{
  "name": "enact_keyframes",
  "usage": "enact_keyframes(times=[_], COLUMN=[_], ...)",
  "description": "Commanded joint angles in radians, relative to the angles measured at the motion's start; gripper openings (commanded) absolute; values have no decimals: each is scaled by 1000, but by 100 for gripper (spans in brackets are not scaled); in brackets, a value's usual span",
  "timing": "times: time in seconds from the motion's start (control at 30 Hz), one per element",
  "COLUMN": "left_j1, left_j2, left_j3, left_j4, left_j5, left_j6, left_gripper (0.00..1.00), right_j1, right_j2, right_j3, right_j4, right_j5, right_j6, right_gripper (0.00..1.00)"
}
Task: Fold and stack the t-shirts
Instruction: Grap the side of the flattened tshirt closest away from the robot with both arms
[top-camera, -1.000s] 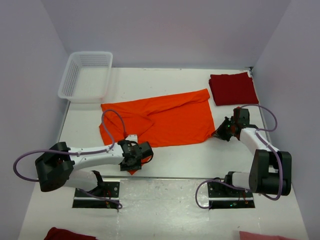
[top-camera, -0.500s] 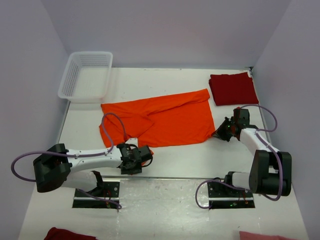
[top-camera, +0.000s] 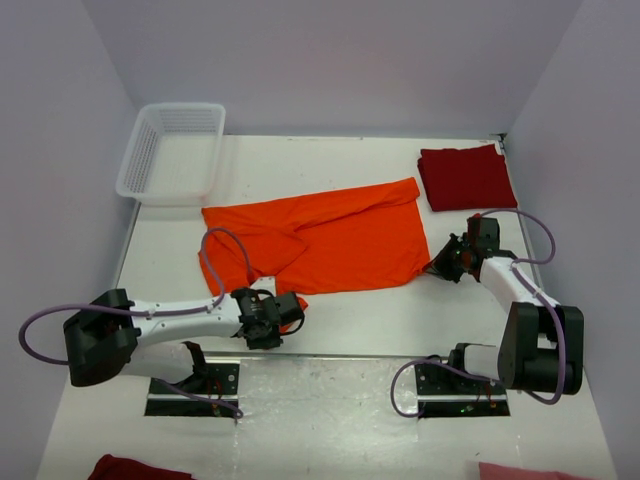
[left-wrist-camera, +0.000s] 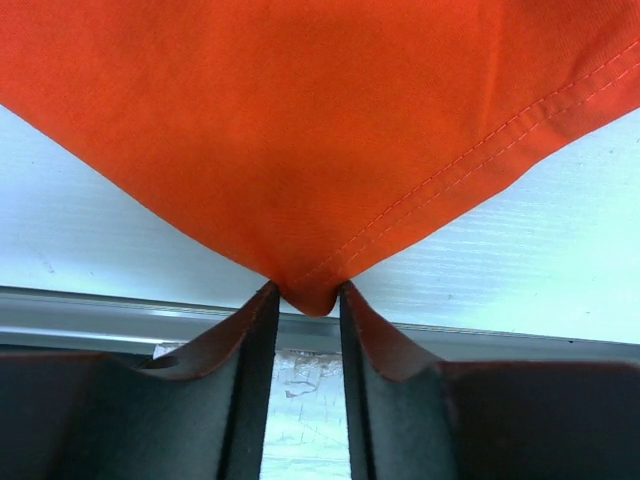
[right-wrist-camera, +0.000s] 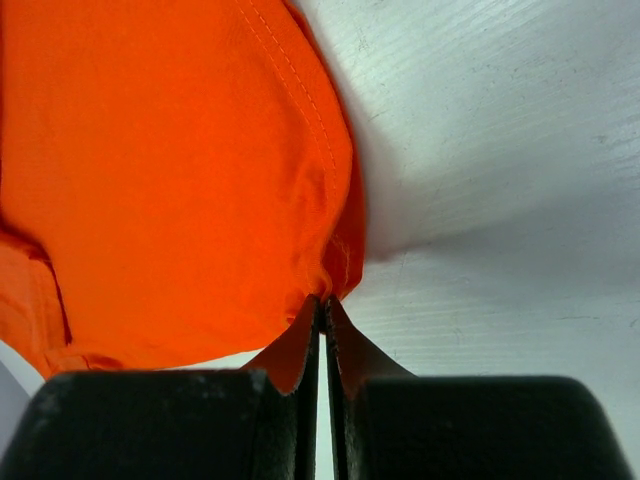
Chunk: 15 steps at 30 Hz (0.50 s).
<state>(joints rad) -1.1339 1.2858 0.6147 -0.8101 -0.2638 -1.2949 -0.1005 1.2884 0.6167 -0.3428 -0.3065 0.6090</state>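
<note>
The bright orange t-shirt (top-camera: 340, 235) lies spread across the middle of the table, rumpled at its left sleeve. My left gripper (top-camera: 288, 308) is at its near-left corner. In the left wrist view the fingertips (left-wrist-camera: 305, 300) pinch the bunched tip of that corner (left-wrist-camera: 320, 130). My right gripper (top-camera: 441, 264) is at the shirt's near-right corner. In the right wrist view it (right-wrist-camera: 324, 305) is shut tight on the hem (right-wrist-camera: 170, 180). The dark red t-shirt (top-camera: 466, 176) lies folded at the back right, apart from both grippers.
A white lattice basket (top-camera: 172, 150) stands at the back left. The table's metal front edge (left-wrist-camera: 100, 305) runs just below the left gripper. Dark red cloth (top-camera: 135, 468) and pink cloth (top-camera: 525, 471) show at the bottom, off the table.
My left gripper has drawn back toward the near-left, and the orange scrap seen under it is now a small corner at its tips. The right arm has barely moved.
</note>
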Motion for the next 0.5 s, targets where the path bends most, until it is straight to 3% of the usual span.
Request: enact_keyframes(times=[0.0, 0.1, 0.23, 0.47], left_j1=[-6, -6, -4, -6], left_j2=[24, 15, 17, 15], left_j3=[-61, -63, -53, 57], left_j4=[19, 14, 3, -86], left_j5=[8, 9, 8, -20], left_j6=[-47, -58, -64, -55], left_gripper=[25, 19, 0, 0], right_j1=[-1, -1, 1, 48], right_j2=[-20, -20, -21, -66], right_j3=[-5, -8, -8, 18], right_j4=[22, 27, 24, -10], right_j5=[-16, -19, -23, 26], right_j6=[-12, -12, -15, -29], right_gripper=[0, 0, 0, 0])
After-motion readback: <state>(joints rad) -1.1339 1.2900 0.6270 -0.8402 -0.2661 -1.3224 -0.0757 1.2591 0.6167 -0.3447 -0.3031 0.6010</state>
